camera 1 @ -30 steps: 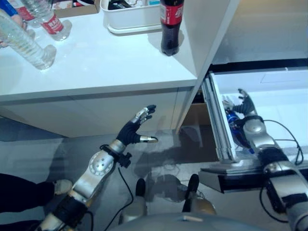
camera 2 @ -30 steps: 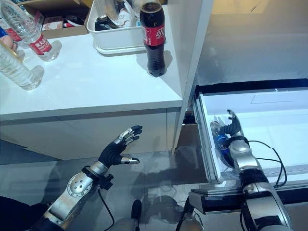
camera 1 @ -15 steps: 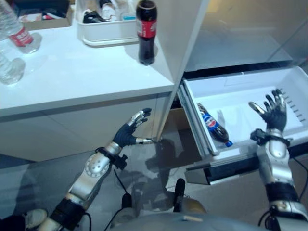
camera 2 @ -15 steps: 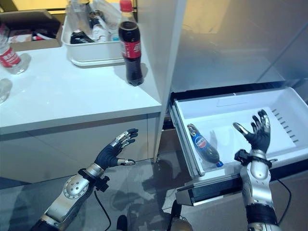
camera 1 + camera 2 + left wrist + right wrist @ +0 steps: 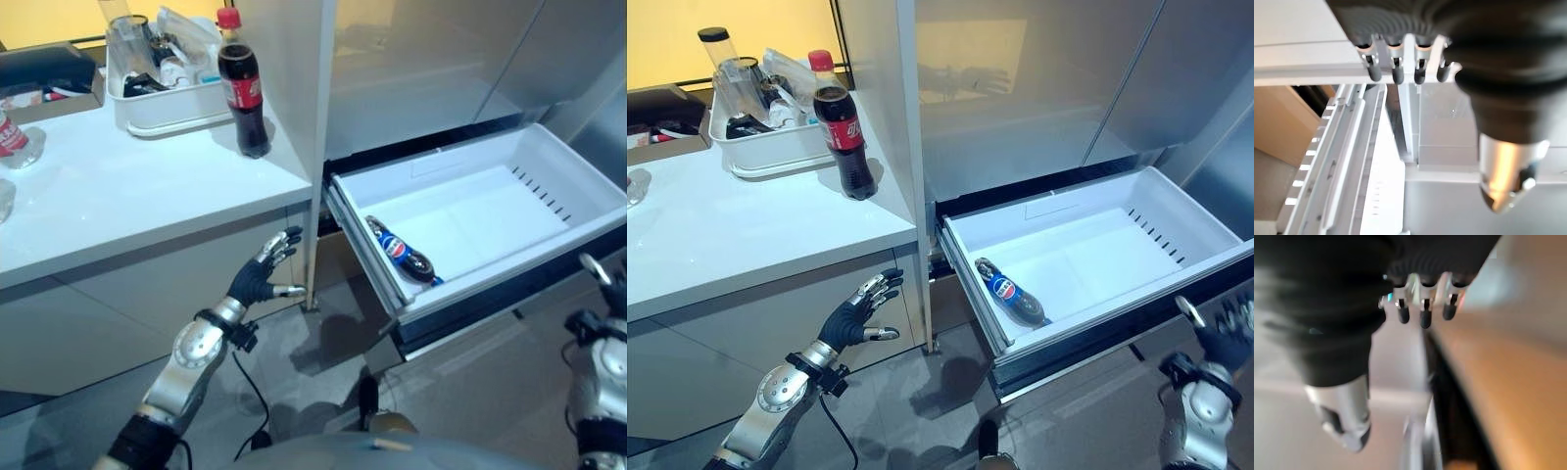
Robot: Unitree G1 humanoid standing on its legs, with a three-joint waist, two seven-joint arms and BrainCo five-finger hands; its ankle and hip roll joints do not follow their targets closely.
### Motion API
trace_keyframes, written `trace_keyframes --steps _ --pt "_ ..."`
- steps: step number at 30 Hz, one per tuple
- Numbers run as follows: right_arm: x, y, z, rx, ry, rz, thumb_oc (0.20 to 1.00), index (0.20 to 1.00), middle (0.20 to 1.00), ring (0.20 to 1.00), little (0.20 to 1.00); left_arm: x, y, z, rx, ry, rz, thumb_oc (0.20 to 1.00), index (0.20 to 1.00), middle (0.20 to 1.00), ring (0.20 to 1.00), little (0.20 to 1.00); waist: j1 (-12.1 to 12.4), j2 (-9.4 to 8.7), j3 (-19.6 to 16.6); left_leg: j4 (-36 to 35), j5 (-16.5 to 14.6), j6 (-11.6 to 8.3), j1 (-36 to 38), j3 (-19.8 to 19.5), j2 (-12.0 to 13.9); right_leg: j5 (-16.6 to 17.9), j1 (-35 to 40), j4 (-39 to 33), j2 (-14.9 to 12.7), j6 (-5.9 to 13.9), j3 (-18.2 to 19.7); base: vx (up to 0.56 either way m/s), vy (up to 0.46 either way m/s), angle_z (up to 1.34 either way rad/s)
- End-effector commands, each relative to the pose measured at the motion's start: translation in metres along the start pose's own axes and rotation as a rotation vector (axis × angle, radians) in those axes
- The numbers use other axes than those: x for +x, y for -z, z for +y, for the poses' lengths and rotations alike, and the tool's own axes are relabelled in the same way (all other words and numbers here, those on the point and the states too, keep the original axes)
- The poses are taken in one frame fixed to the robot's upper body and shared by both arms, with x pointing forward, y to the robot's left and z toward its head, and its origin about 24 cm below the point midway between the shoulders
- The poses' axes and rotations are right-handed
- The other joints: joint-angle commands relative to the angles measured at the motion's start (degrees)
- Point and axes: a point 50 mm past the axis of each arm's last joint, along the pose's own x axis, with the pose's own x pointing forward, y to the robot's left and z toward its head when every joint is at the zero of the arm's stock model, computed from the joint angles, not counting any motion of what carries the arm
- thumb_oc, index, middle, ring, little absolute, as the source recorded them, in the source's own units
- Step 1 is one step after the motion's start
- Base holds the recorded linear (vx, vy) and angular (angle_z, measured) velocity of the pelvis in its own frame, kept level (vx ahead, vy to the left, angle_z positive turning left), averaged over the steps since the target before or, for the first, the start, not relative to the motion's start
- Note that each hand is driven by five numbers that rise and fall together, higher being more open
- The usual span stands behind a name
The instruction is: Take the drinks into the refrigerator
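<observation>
A dark cola bottle with a blue label (image 5: 400, 252) lies on its side along the left wall of the open white refrigerator drawer (image 5: 485, 208). No hand touches it. A red-labelled cola bottle (image 5: 242, 83) stands upright near the right edge of the white counter (image 5: 127, 186). My left hand (image 5: 263, 279) hangs open below the counter front, with its fingers pointing at the drawer's corner. Low at the right, in front of the drawer, my right hand (image 5: 1218, 336) is open with spread fingers and holds nothing.
A white tub (image 5: 162, 98) of assorted items stands behind the red-labelled bottle. Clear water bottles (image 5: 10, 137) show at the counter's far left. The drawer juts out over the grey floor, and the closed grey refrigerator doors (image 5: 1038, 88) rise above it.
My right hand has let go of the blue-labelled bottle and drawn back out of the drawer to its front right. The camera has swung right. The left hand has hardly moved.
</observation>
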Motion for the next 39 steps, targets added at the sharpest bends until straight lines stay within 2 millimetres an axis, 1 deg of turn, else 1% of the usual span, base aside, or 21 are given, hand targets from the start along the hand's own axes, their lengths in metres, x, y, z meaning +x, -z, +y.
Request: trace_keyframes --steps 1,2,3,4,6,10,11,12,13,14,15,16,17,18,19,22,23,24,31,33,39 --pt "0.016 0.007 -0.035 -0.143 0.121 0.085 1.0 1.0 1.0 1.0 1.0 0.005 -0.013 0.01 0.023 -0.022 -0.076 1.0 1.0 1.0 1.0 1.0 -0.3 0.36 1.7 0.19 -0.87 4.02 -3.0 -3.16 -3.36 -8.16 5.62 2.66 2.71 1.08 -1.28 0.02 -0.007 -0.09" --pt "0.017 0.007 -0.034 -0.149 0.12 0.085 0.824 0.824 0.824 0.824 0.824 0.004 -0.012 0.01 0.022 -0.023 -0.075 1.0 1.0 1.0 1.0 1.0 -0.35 0.42 1.65 0.18 -0.9 4.01 -2.96 -3.12 -3.35 -8.18 5.64 2.64 2.72 1.08 -1.24 0.02 -0.006 -0.05" --pt "0.008 0.03 -0.043 -0.226 0.105 0.207 0.278 0.278 0.278 0.278 0.278 0.004 -0.013 0.009 0.016 -0.019 -0.082 1.0 1.0 1.0 1.0 1.0 -0.18 0.54 1.79 0.19 -0.86 3.94 -2.84 -3.04 -3.36 -8.16 5.89 2.7 2.72 1.07 -1.45 0.0 0.0 0.0" --pt "0.009 0.03 -0.044 -0.227 0.103 0.208 0.2 0.2 0.2 0.2 0.2 0.004 -0.013 0.009 0.016 -0.02 -0.081 1.0 1.0 1.0 1.0 1.0 -0.23 0.52 1.76 0.18 -0.87 3.93 -2.79 -3.03 -3.36 -8.18 5.93 2.69 2.72 1.07 -1.45 0.0 0.0 0.0" --pt "-0.012 0.069 -0.05 -0.425 0.051 0.42 0.2 0.2 0.2 0.2 0.2 0.006 -0.014 0.006 0.005 0.0 -0.085 1.0 1.0 1.0 1.0 1.0 0.68 0.88 1.72 0.15 -0.77 3.83 -2.63 -3.27 -3.45 -8.2 6.51 2.56 2.6 1.08 -1.98 0.0 0.0 0.0" --pt "-0.021 0.087 -0.032 -0.52 -0.067 0.503 0.2 0.2 0.2 0.2 0.2 0.009 -0.016 0.002 -0.009 0.026 -0.097 1.0 1.0 1.0 1.0 1.0 1.2 1.11 1.77 0.1 -0.75 3.74 -2.35 -3.42 -3.54 -8.2 7.21 2.27 2.54 1.09 -2.48 0.0 0.0 0.0" --pt "-0.023 0.089 0.001 -0.551 -0.196 0.469 0.2 0.2 0.2 0.2 0.2 0.011 -0.018 -0.001 -0.015 0.036 -0.107 1.0 1.0 1.0 1.0 1.0 1.87 1.31 1.72 0.09 -0.67 3.73 -2.19 -3.5 -3.59 -8.22 7.52 2.16 2.52 1.04 -2.63 0.0 0.0 0.0" --pt "-0.023 0.089 0.002 -0.552 -0.198 0.469 0.2 0.2 0.2 0.2 0.2 0.01 -0.018 0.0 -0.014 0.034 -0.107 1.0 1.0 1.0 1.0 1.0 1.76 1.27 1.75 0.1 -0.68 3.72 -2.15 -3.49 -3.59 -8.22 7.56 2.14 2.53 1.04 -2.62 0.0 0.0 0.0" --pt "-0.024 0.084 0.039 -0.58 -0.325 0.388 0.2 0.2 0.2 0.2 0.2 0.012 -0.018 -0.003 -0.018 0.042 -0.108 1.0 1.0 1.0 1.0 1.0 2.26 1.46 1.65 0.09 -0.59 3.73 -2.01 -3.52 -3.63 -8.18 7.87 1.97 2.49 1.0 -2.75 0.0 0.0 0.0" --pt "-0.024 0.084 0.039 -0.58 -0.325 0.388 0.2 0.2 0.2 0.2 0.2 0.012 -0.018 -0.003 -0.018 0.042 -0.108 1.0 1.0 1.0 1.0 1.0 2.26 1.46 1.65 0.09 -0.59 3.73 -2.01 -3.52 -3.63 -8.18 7.87 1.97 2.49 1.0 -2.75 0.0 0.0 0.0" --pt "-0.025 0.077 0.065 -0.619 -0.428 0.317 0.2 0.2 0.2 0.2 0.2 0.013 -0.018 -0.005 -0.022 0.049 -0.108 1.0 1.0 1.0 1.0 1.0 2.77 1.62 1.47 0.09 -0.62 3.69 -1.76 -3.59 -3.68 -8.18 8.3 1.79 2.47 0.94 -2.9 0.0 0.0 0.0" --pt "-0.025 0.077 0.065 -0.62 -0.428 0.316 0.2 0.2 0.2 0.2 0.2 0.013 -0.018 -0.004 -0.022 0.048 -0.109 1.0 1.0 1.0 1.0 1.0 2.7 1.62 1.51 0.09 -0.63 3.69 -1.73 -3.59 -3.68 -8.17 8.34 1.76 2.47 0.95 -2.9 0.0 0.0 0.0" --pt "-0.028 0.066 0.102 -0.657 -0.55 0.214 0.2 0.2 0.2 0.2 0.2 0.012 -0.017 -0.009 -0.036 0.061 -0.11 1.0 1.0 1.0 1.0 1.0 3.47 1.83 1.32 0.09 -0.58 3.67 -1.67 -3.74 -3.74 -8.11 8.71 1.47 2.36 0.94 -3.07 0.0 0.0 0.0" --pt "-0.028 0.066 0.103 -0.658 -0.551 0.213 0.2 0.2 0.2 0.2 0.2 0.012 -0.018 -0.008 -0.036 0.059 -0.111 1.0 1.0 1.0 1.0 1.0 3.37 1.84 1.37 0.09 -0.6 3.66 -1.63 -3.75 -3.73 -8.11 8.77 1.43 2.37 0.95 -3.08 0.0 0.0 0.0" --pt "-0.032 0.049 0.141 -0.679 -0.662 0.095 0.2 0.2 0.2 0.2 0.2 0.012 -0.016 -0.012 -0.044 0.067 -0.105 1.0 1.0 1.0 1.0 1.0 4.28 2.0 1.15 0.09 -0.48 3.67 -1.65 -4.04 -3.81 -8.07 9.05 1.19 2.32 0.9 -3.32 0.02 -0.008 0.04" --pt "-0.039 0.024 0.182 -0.672 -0.753 -0.056 0.2 0.2 0.2 0.2 0.2 0.012 -0.016 -0.015 -0.055 0.067 -0.106 1.0 1.0 1.0 1.0 1.0 5.16 2.21 1.07 0.09 -0.31 3.66 -1.78 -4.59 -3.97 -8.01 9.4 0.9 2.29 0.87 -3.73 0.01 -0.004 0.01" --pt "-0.04 0.024 0.182 -0.673 -0.754 -0.057 0.2 0.2 0.2 0.2 0.2 0.012 -0.016 -0.014 -0.055 0.066 -0.107 1.0 1.0 1.0 1.0 1.0 5.07 2.21 1.11 0.09 -0.32 3.66 -1.78 -4.61 -3.96 -8.03 9.41 0.91 2.29 0.87 -3.75 0.0 0.0 0.0" --pt "-0.047 0.004 0.209 -0.661 -0.813 -0.17 0.2 0.2 0.2 0.2 0.2 0.012 -0.016 -0.016 -0.059 0.062 -0.105 1.0 1.0 1.0 1.0 1.0 5.85 2.25 1.12 0.09 -0.08 3.67 -2.05 -4.93 -4.04 -8.0 9.46 0.84 2.18 0.82 -4.1 0.0 0.0 0.0" --pt "-0.07 -0.038 0.267 -0.664 -0.932 -0.398 0.2 0.2 0.2 0.2 0.2 0.013 -0.015 -0.023 -0.08 0.063 -0.105 1.0 1.0 1.0 1.0 1.0 7.76 2.08 1.14 0.09 0.55 3.68 -3.02 -6.19 -4.27 -7.77 9.53 0.65 1.84 0.74 -5.56 -0.02 -0.008 0.11" --pt "-0.078 -0.062 0.292 -0.702 -0.971 -0.521 0.2 0.2 0.2 0.2 0.2 0.014 -0.015 -0.025 -0.089 0.069 -0.106 1.0 1.0 1.0 1.0 1.0 8.74 1.82 1.29 0.09 0.89 3.67 -3.49 -6.74 -4.37 -7.58 9.4 0.52 1.72 0.65 -5.96 -0.03 -0.01 0.15" --pt "-0.095 -0.087 0.324 -0.802 -1.021 -0.681 0.2 0.2 0.2 0.2 0.2 0.015 -0.016 -0.03 -0.1 0.092 -0.106 1.0 1.0 1.0 1.0 1.0 10.0 1.29 1.53 0.09 1.41 3.5 -4.23 -7.5 -4.43 -7.18 8.96 0.41 1.74 0.61 -6.74 -0.03 -0.006 0.15"
